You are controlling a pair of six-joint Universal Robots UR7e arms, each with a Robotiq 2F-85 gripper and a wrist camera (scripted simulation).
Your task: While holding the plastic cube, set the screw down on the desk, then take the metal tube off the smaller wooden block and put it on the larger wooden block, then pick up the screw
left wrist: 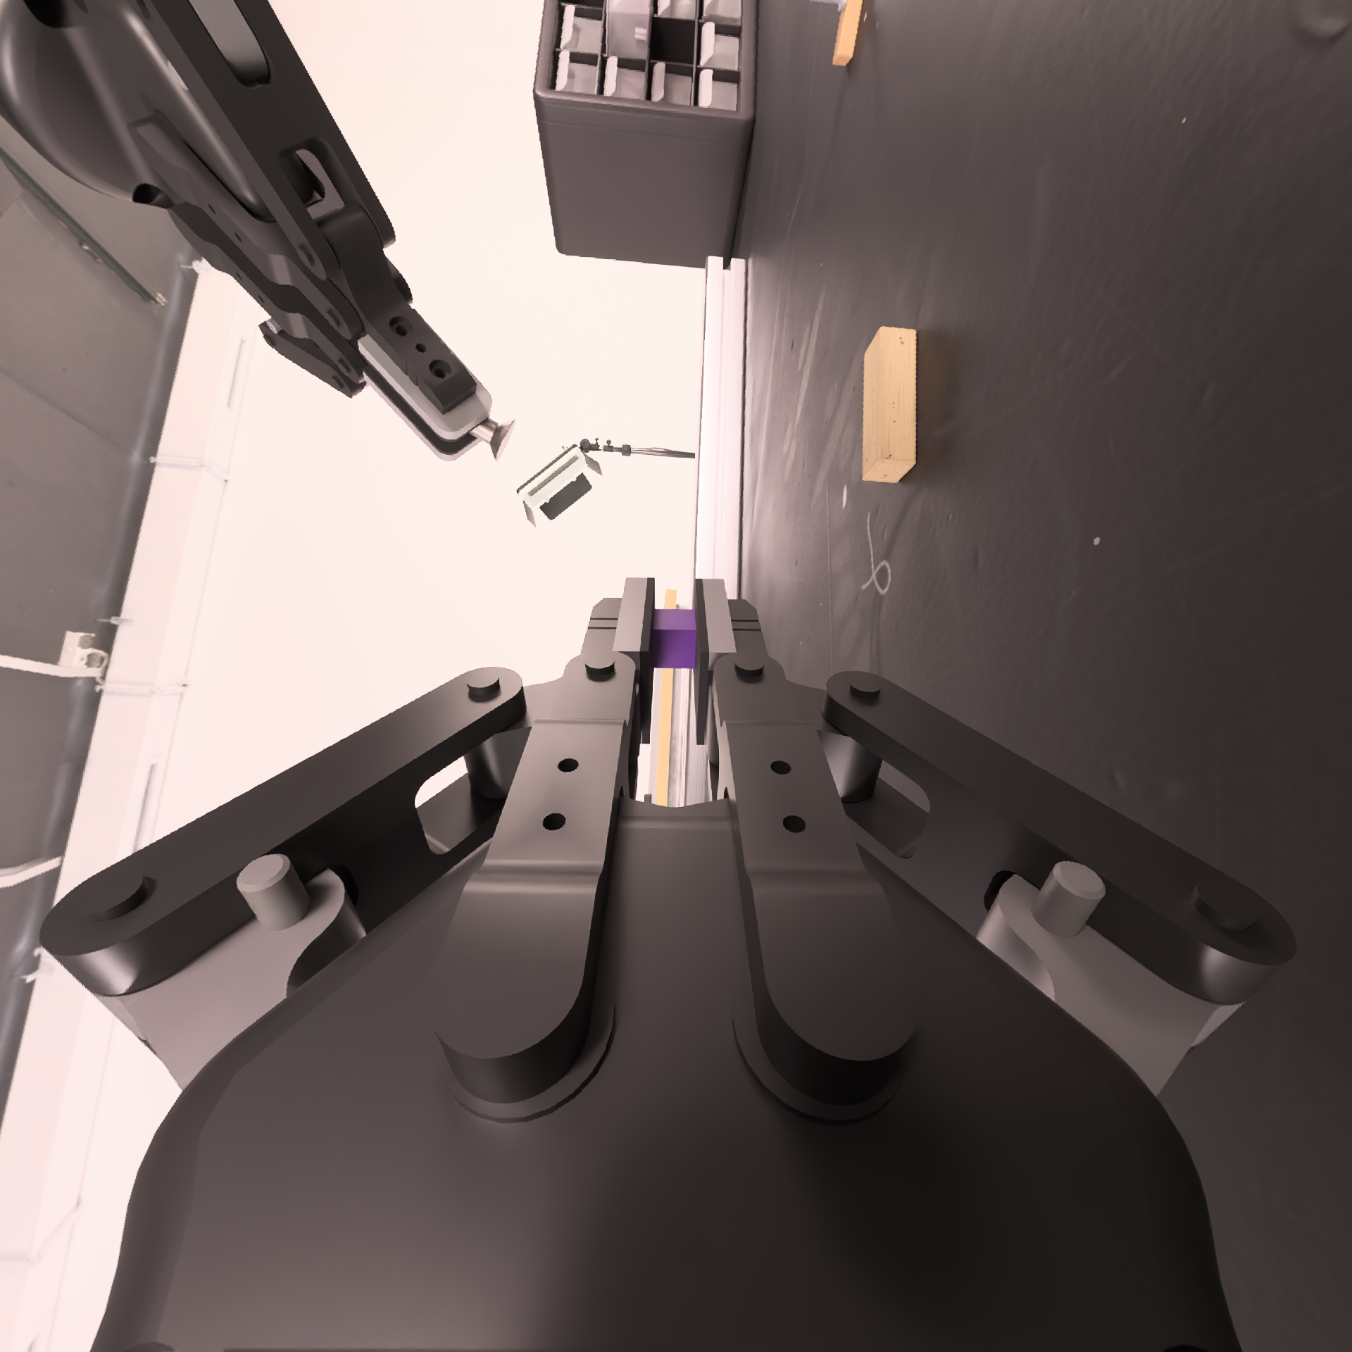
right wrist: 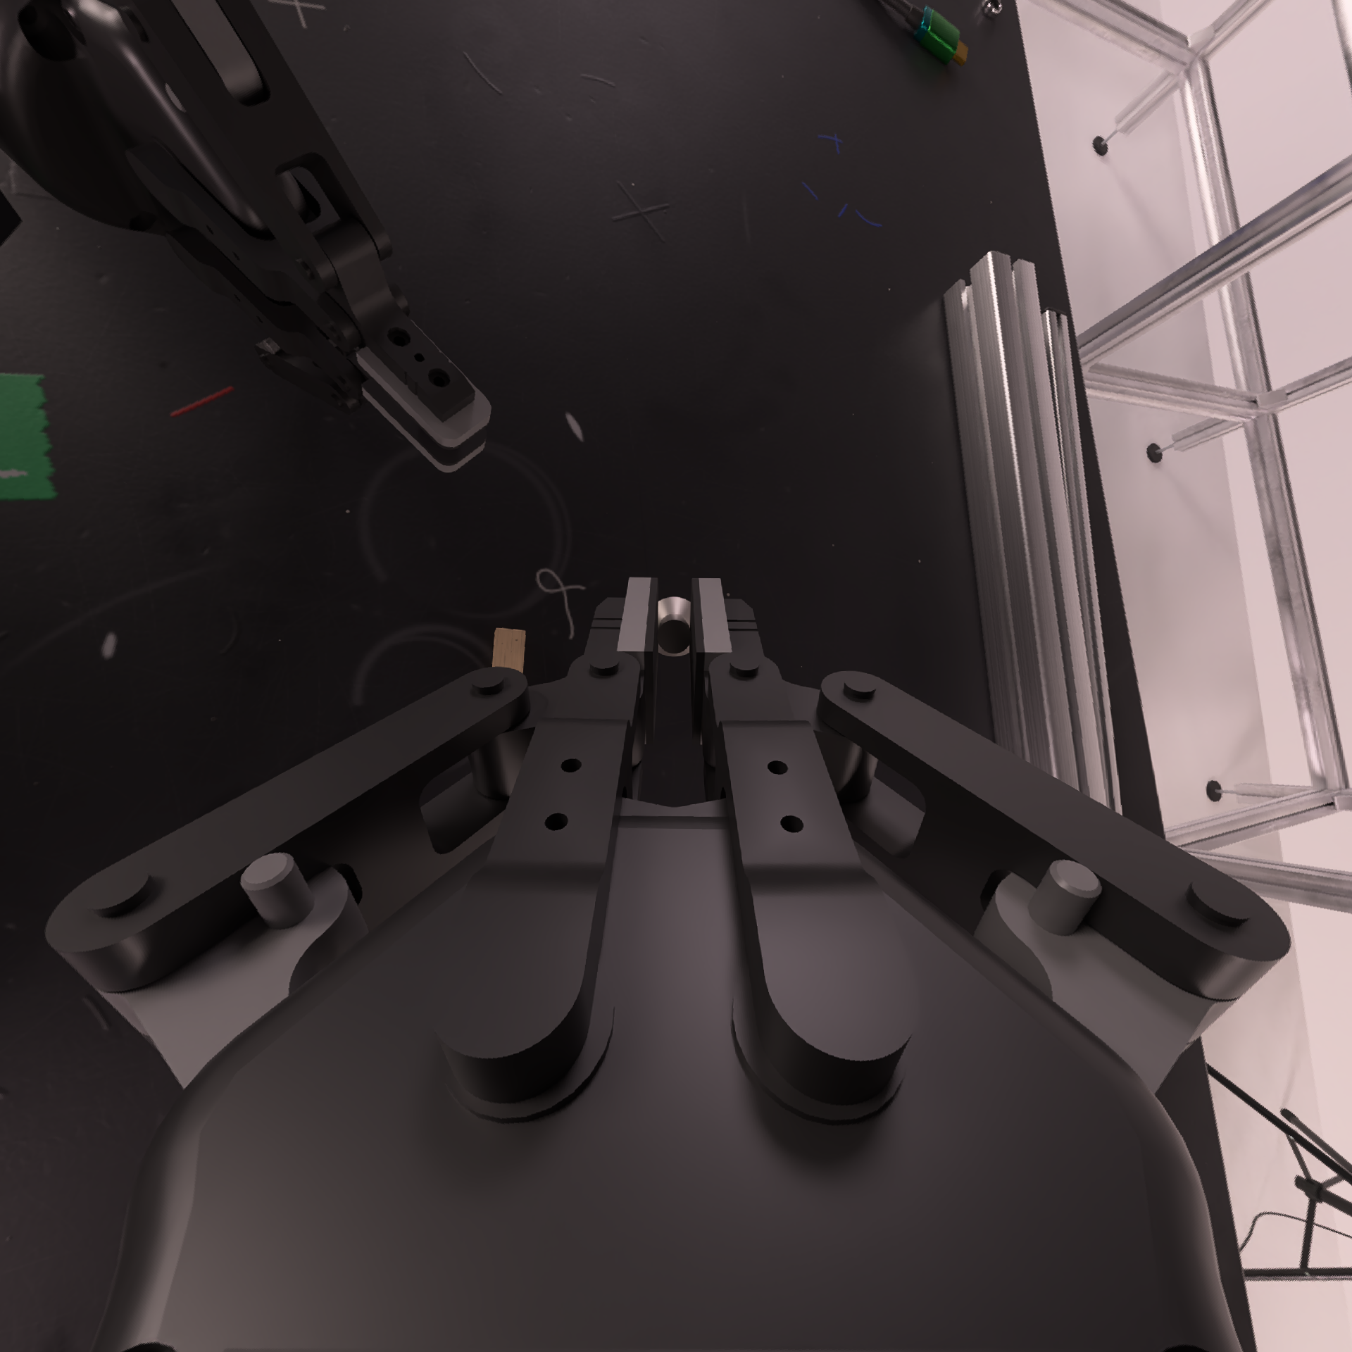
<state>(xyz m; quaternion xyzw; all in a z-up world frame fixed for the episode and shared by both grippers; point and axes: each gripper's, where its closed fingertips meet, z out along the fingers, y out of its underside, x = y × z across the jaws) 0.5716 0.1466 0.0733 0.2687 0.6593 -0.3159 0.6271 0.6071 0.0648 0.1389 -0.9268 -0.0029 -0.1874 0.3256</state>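
Note:
In the left wrist view my left gripper (left wrist: pixel 671 622) is shut on a small purple plastic cube (left wrist: pixel 671 640), held in the air. My right gripper (left wrist: pixel 468 433) shows at the upper left, shut on a silver screw (left wrist: pixel 499 437) whose flat head sticks out past the fingertips. A wooden block (left wrist: pixel 889 404) lies on the dark desk (left wrist: pixel 1097 658). A second wooden piece (left wrist: pixel 845 33) is cut off at the top edge; the metal tube is not clearly visible. In the right wrist view my right gripper (right wrist: pixel 673 618) holds the screw (right wrist: pixel 671 625) above the desk. My left gripper (right wrist: pixel 461 442) is at the upper left.
A grey compartment box (left wrist: pixel 644 183) stands at the desk's edge. An aluminium rail (right wrist: pixel 1024 512) runs along the desk's right side, with a metal frame (right wrist: pixel 1244 410) beyond. A wooden block end (right wrist: pixel 509 648) peeks out beside my right gripper. Green tape (right wrist: pixel 22 439) and a green connector (right wrist: pixel 940 29) lie on the desk.

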